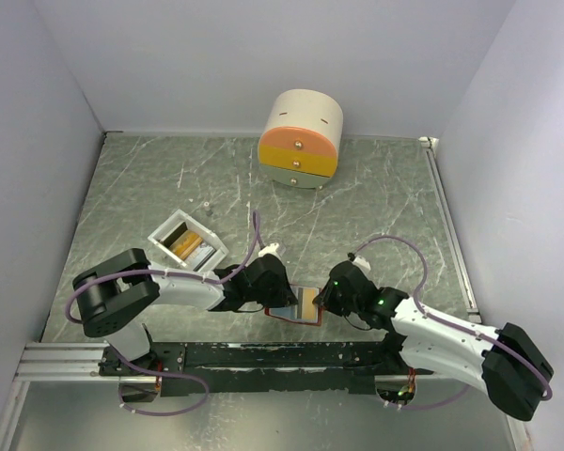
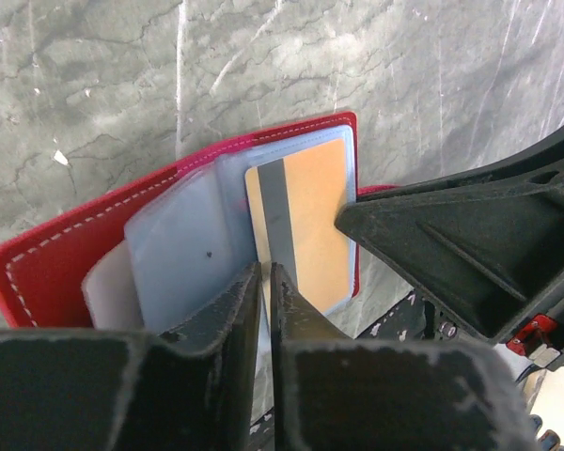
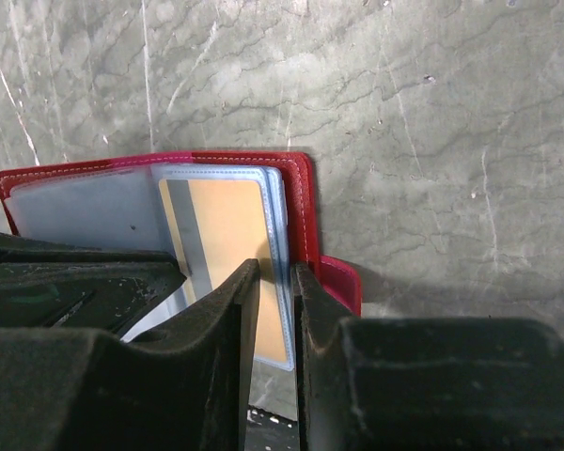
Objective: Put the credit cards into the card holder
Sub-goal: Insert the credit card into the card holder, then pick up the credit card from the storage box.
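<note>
As card holder (image 2: 56, 272) lies open — orange card (image 2: 315, 216) between left gripper (image 2: 266, 272), right gripper (image 3: 274, 270)

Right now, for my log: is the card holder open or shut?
Open: the card holder lies spread, inner sleeves and an orange card showing.

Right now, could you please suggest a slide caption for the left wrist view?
Left gripper pinches the near edge of an orange credit card partly sleeved in the open red card holder.
</note>
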Motion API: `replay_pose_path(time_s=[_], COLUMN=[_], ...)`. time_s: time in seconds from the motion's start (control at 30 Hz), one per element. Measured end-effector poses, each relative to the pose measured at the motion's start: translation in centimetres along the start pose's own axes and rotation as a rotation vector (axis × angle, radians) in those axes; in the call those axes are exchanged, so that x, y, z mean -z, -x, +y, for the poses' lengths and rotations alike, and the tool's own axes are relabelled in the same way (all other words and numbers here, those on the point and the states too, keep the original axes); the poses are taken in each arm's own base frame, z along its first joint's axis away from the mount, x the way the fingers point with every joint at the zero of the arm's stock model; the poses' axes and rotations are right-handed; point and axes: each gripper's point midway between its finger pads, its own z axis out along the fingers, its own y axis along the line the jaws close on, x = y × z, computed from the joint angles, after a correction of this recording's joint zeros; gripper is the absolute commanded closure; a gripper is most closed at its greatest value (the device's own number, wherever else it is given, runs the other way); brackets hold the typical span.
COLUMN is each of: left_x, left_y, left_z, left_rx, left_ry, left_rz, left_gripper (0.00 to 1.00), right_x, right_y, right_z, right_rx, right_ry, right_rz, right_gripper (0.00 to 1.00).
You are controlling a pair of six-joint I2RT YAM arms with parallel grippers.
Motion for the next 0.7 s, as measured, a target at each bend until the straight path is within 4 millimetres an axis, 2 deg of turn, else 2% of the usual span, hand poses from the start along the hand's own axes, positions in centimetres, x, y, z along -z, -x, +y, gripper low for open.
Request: replay_pose_path(time_s=[0.17, 0.33, 0.4, 0.5, 0.57, 0.63, 0.7], left_x=[0.0, 0.0, 0.1, 0.7, 1.2, 2.0, 2.9], left_y=[-0.1, -0.1, 0.0, 0.3, 0.9, 1.7, 2.8], left_z=[0.0, 0.1, 0.1, -0.1, -0.5, -1.0, -1.5], left_rx=[-0.002, -0.005, -0.016, -0.039, -0.061, -0.089, -0.119], left_ry=[0.0, 0.001, 0.004, 0.007, 0.006, 0.012, 0.022], left_rz=[0.004, 0.004, 0.005, -0.004, -0.019, -0.043, -0.076], left_gripper=[0.76, 0.6, 0.55, 0.43, 0.25, 0.2, 0.19], right_x=[-0.1, -0.1, 0.0, 0.2, 0.4, 0.7, 1.1], right_y=[0.1, 0.4, 0.5, 0.7, 0.8, 0.9, 1.1], right_z=[0.2, 0.1, 0.1, -0.1, -0.3, -0.3, -0.2], right_rx=[0.019, 0.042, 0.049, 0.058, 0.062, 0.064, 0.067], right_ry=[-0.005, -0.014, -0.019, -0.025, -0.029, -0.03, -0.021], right_rz=[0.002, -0.007, -0.012, -0.018, -0.026, -0.032, -0.039], right_gripper=[0.8, 0.78, 0.75, 0.7, 0.67, 0.64, 0.62])
